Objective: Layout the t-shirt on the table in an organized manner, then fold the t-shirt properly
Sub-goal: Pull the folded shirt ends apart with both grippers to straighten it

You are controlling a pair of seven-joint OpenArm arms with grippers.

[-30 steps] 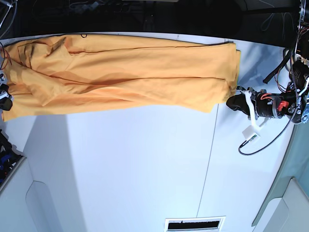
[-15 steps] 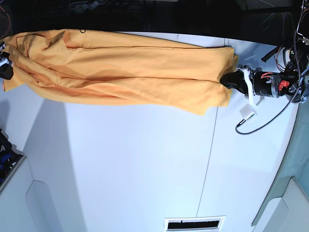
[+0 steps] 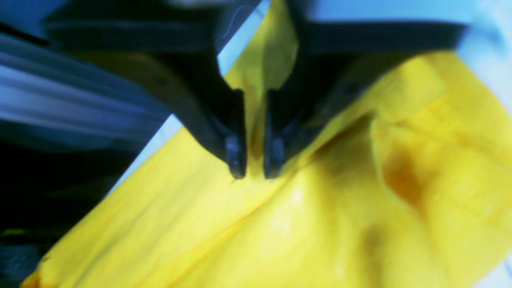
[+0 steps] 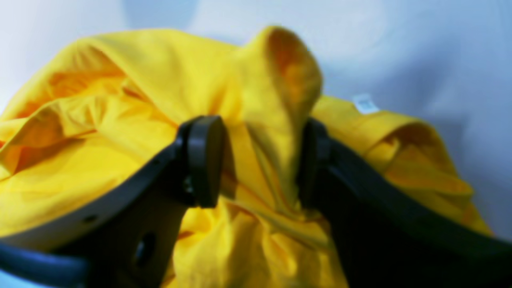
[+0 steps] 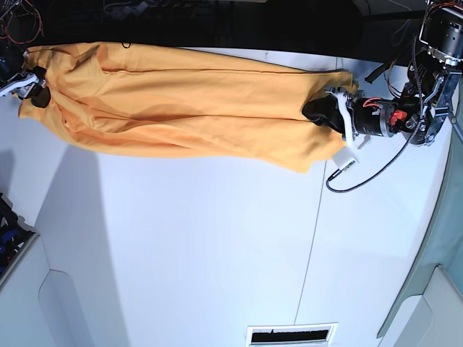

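Right wrist view: right end effector (image 4: 260,164) stands released around the t-shirt (image 4: 80,140). Left end effector's (image 3: 254,172) grip is unclear, so snagged cloth could bunch.

The large short-sleeved cotton t-shirt (image 5: 181,101) is plain orange-yellow — brighter yellow in the wrist views — with a small white neck tag (image 4: 365,103). The wide smooth tabletop (image 5: 217,246) is white, crossed by a thin dark seam line (image 5: 312,238).

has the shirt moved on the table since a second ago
Yes. In the base view the t-shirt has shifted slightly; its near hem now lies slightly farther down the dark seam line.
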